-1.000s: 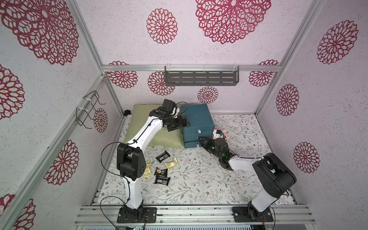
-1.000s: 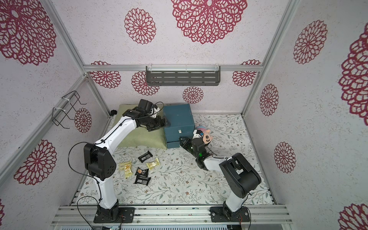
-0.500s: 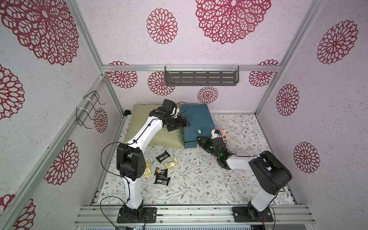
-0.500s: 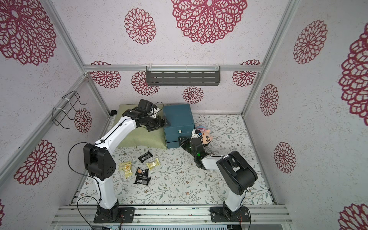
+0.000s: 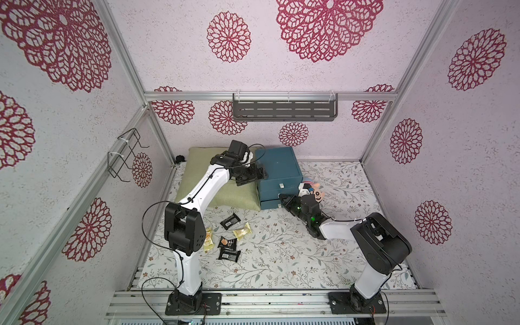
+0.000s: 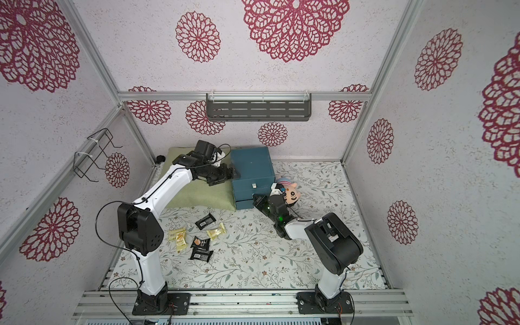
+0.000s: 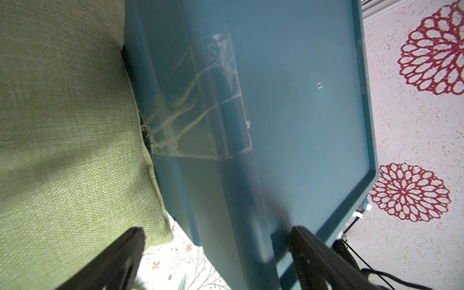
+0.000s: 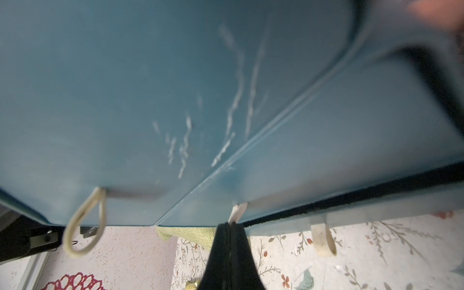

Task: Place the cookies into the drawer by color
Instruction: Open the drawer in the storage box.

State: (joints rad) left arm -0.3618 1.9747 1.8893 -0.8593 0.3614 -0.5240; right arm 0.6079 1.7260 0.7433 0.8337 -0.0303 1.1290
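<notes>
The dark teal drawer (image 5: 277, 166) (image 6: 251, 166) stands at the back beside a cushion. My right gripper (image 5: 282, 197) (image 6: 256, 198) (image 8: 229, 226) is at the drawer front, shut on the middle drawer's white tab pull (image 8: 237, 212). My left gripper (image 5: 260, 174) (image 6: 235, 173) (image 7: 217, 232) is open and straddles the chest's left upper edge, one finger over the cushion side and one over the top. The cookies lie loose on the mat at front left: black packets (image 5: 230, 220) (image 5: 228, 253) (image 6: 205, 221) and yellow packets (image 5: 242, 231) (image 6: 177, 235).
A green cushion (image 5: 197, 168) (image 7: 62, 125) presses against the chest's left side. A round peach plush toy (image 5: 316, 192) (image 6: 291, 194) sits just right of the chest, behind my right wrist. A grey shelf (image 5: 284, 111) hangs on the back wall.
My right gripper has closed on the middle tab pull. The left arm and the packets have not moved.
</notes>
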